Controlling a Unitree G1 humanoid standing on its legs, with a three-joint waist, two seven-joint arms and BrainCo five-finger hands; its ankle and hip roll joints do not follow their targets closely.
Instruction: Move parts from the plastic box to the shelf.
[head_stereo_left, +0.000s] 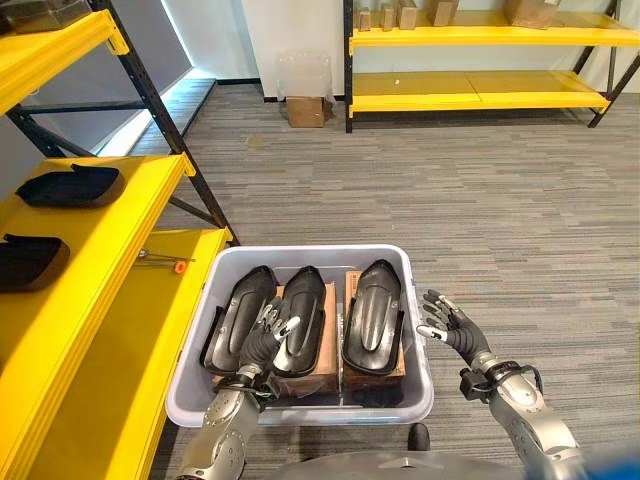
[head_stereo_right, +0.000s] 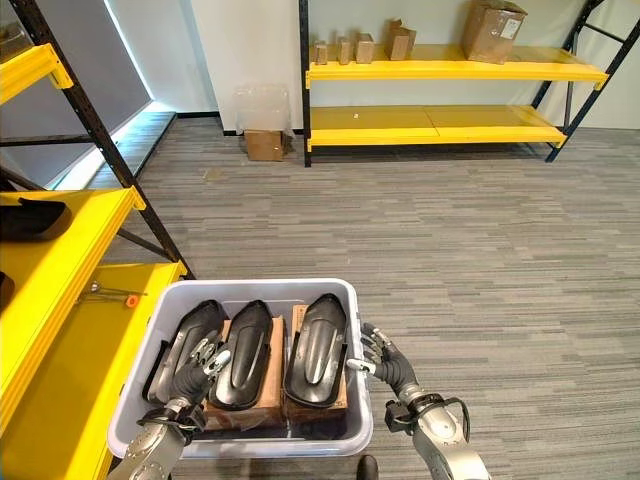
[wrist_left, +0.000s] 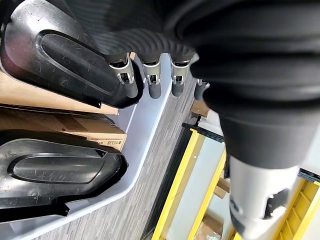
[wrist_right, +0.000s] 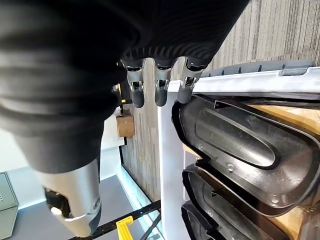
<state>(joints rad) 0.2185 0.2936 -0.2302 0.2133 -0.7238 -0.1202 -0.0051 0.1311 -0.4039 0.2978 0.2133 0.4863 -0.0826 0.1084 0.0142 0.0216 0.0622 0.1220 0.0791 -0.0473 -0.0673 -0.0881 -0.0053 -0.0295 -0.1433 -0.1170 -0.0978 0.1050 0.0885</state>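
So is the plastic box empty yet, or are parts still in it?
Not empty. Three black parts lie side by side in the plastic box, resting on cardboard boxes.

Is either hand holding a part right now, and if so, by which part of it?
Nothing is held. The left hand hovers open over the black parts in the plastic box; the right hand is open beside the box's outer wall.

Black parts (head_stereo_left: 372, 315) are seen in a pale grey plastic box (head_stereo_left: 305, 410) — shelf (head_stereo_left: 90, 300) yellow, carpet (head_stereo_left: 480, 210) grey-striped.
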